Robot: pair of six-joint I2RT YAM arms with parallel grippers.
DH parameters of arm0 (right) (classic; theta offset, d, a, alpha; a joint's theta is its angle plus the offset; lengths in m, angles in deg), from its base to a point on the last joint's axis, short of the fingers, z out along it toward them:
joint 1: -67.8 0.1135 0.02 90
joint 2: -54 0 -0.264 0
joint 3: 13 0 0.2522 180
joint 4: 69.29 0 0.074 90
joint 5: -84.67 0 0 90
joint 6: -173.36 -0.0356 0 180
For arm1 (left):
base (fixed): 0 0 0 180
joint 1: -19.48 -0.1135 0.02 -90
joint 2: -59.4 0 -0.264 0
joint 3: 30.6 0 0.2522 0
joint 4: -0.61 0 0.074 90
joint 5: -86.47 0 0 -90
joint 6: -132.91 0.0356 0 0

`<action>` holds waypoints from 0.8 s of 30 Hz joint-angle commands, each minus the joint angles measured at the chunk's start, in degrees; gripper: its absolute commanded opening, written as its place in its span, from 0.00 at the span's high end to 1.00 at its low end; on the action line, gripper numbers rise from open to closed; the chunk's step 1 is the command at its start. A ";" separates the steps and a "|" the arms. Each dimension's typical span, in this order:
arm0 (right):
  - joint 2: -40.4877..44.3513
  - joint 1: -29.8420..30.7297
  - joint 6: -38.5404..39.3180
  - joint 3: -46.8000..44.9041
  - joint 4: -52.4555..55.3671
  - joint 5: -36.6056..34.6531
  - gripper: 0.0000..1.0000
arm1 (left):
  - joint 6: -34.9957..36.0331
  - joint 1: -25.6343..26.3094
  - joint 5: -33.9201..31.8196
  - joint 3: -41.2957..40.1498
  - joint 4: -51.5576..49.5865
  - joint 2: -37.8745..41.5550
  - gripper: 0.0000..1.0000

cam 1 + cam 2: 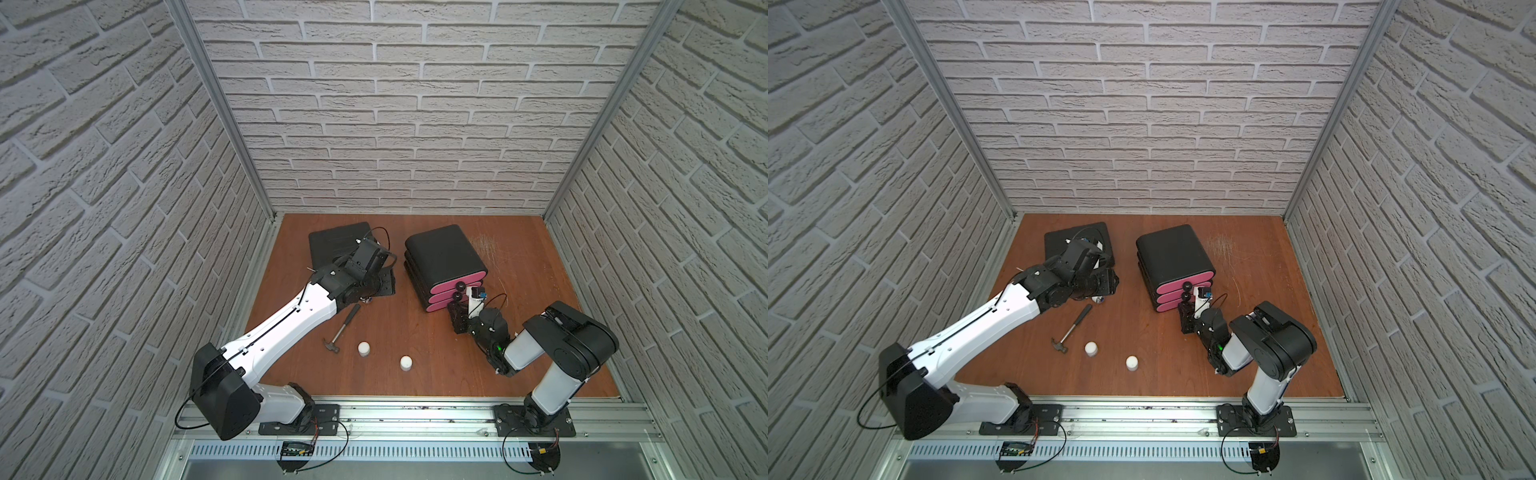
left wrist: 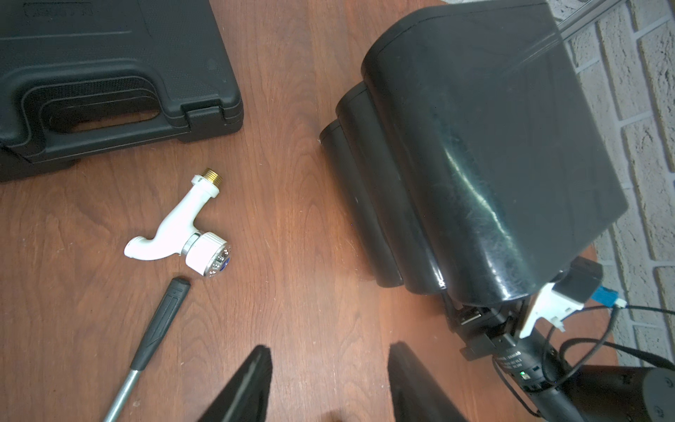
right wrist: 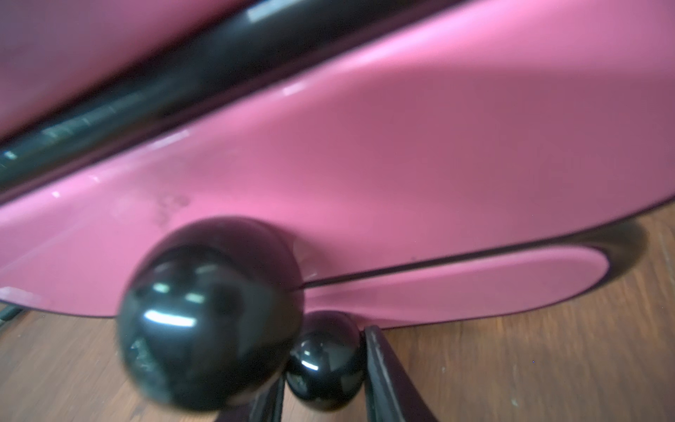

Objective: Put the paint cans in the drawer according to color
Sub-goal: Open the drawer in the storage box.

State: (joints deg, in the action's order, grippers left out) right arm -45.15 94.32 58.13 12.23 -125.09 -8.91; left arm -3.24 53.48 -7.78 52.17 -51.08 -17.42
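Nearest you, two smooth white paint cans (image 1: pixel 364 348) (image 1: pixel 406 362) stand apart on the open woodgrain bench (image 1: pixel 540 291), a steel hammer (image 1: pixel 343 328) just beside them. Your left claw (image 2: pixel 330 347) hangs released over bare bench. Your right claw (image 3: pixel 325 360) is clenched on the glossy round lowest knob (image 3: pixel 321 372) of the black, pink-fronted drawer (image 1: pixel 440 253), with the flat tool case (image 1: pixel 336 241) farther back.

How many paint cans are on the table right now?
2, both white. One paint can stands beside the hammer; the other paint can stands nearer the front rail. More may be hidden in the drawer or under the left arm.
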 commanded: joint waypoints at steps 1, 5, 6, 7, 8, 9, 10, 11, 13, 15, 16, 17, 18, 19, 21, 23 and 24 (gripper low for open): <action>-0.80 0.24 -1.23 0.67 -3.45 0.66 0.69 | 0.63 -0.34 -0.18 0.42 -0.24 1.01 0.44; -0.87 0.27 -2.53 0.45 -3.94 1.59 0.74 | 0.10 -0.39 -0.25 -0.56 0.51 1.73 0.44; -0.82 0.22 -2.67 0.36 -3.97 1.63 0.75 | -0.06 -0.37 -0.30 -0.85 0.73 1.81 0.44; -0.87 0.23 -2.71 0.24 -4.00 1.76 0.76 | -0.17 -0.41 -0.27 -1.06 0.86 1.87 0.44; -0.80 0.26 -2.75 0.01 -4.14 1.81 0.77 | -0.24 -0.36 -0.26 -1.23 0.94 2.09 0.44; -0.78 0.21 -2.77 -0.20 -4.18 1.91 0.78 | -0.26 -0.34 -0.25 -1.25 0.94 2.10 0.44; -0.70 0.23 -2.78 -0.53 -4.20 2.00 0.78 | -0.26 -0.35 -0.19 -1.34 0.93 2.26 0.44; -0.54 0.27 -2.73 -0.87 -4.32 2.08 0.79 | -0.26 -0.36 -0.18 -1.34 0.94 2.36 0.44; -0.10 0.22 -2.55 -1.76 -4.27 2.19 0.79 | -0.17 -0.41 -0.16 -1.43 0.96 2.49 0.44; 0.65 0.26 -2.54 -2.79 -3.96 2.08 0.79 | 0.34 -0.41 0.48 -1.26 1.34 2.51 0.44; 1.08 0.25 -2.55 -3.30 -3.65 2.00 0.79 | 0.72 -0.21 0.93 -1.14 1.66 2.44 0.43; 1.76 0.20 -2.90 -3.83 -2.89 1.88 0.79 | 1.29 0.15 1.25 -0.78 1.93 2.20 0.43; 2.43 0.26 -3.20 -4.07 -1.48 1.80 0.79 | 1.96 0.66 1.27 -0.19 2.07 1.83 0.42; 3.14 0.27 -3.20 -4.35 -0.07 1.97 0.79 | 2.70 1.31 1.20 0.46 2.07 1.31 0.42; 4.31 0.30 -3.24 -5.02 1.30 2.17 0.79 | 4.13 2.73 1.26 2.26 1.69 -0.22 0.41; 5.37 0.31 -3.33 -6.09 1.23 1.99 0.79 | 5.52 4.42 1.07 4.46 0.97 -2.23 0.40; 6.02 0.37 -3.37 -6.47 1.41 1.75 0.79 | 6.07 5.15 0.89 5.27 0.67 -3.19 0.40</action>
State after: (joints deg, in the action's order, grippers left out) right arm -41.07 94.30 55.37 7.33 -125.29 -7.22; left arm -0.37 56.58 -7.19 54.32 -51.02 -18.30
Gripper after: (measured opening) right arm 0.357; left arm 0.596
